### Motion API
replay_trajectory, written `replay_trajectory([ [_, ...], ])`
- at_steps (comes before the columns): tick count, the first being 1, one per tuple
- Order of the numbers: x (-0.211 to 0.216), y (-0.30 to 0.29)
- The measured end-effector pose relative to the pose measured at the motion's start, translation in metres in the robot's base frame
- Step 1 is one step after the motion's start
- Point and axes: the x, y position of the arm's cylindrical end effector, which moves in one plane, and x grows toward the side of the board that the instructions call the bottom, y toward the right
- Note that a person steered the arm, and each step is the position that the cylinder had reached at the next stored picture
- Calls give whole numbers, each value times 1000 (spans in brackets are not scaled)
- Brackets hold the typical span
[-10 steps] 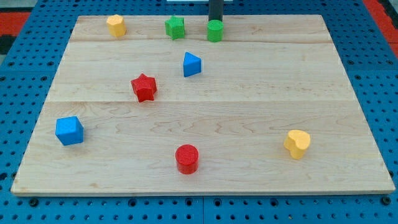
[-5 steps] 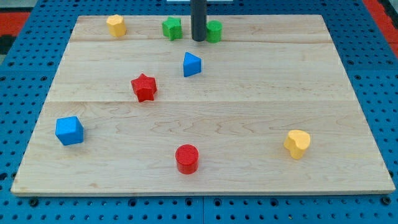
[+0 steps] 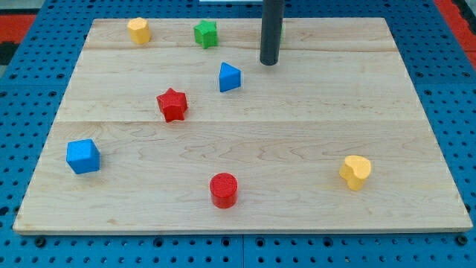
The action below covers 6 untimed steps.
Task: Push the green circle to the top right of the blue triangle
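Observation:
The blue triangle (image 3: 229, 77) lies on the wooden board (image 3: 297, 134), left of centre in the upper part. My tip (image 3: 269, 63) rests on the board to the triangle's upper right, a short gap away. The dark rod covers almost all of the green circle. Only a thin green sliver (image 3: 282, 33) shows at the rod's right edge, near the board's top edge, so I cannot tell if the rod touches it.
A green star (image 3: 206, 33) and a yellow block (image 3: 137, 30) sit along the top edge at the left. A red star (image 3: 172, 104) lies left of the triangle. A blue cube (image 3: 82, 156), a red cylinder (image 3: 223, 190) and a yellow heart (image 3: 355, 172) lie lower down.
The rod went from behind the green circle to its left, then right and down the view to stand in front of it. The green circle shifted slightly right and is now nearly hidden.

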Motion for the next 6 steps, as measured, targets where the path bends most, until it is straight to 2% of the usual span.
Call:
replay_trajectory([
  [4, 2, 0],
  [5, 3, -6],
  [6, 1, -37],
])
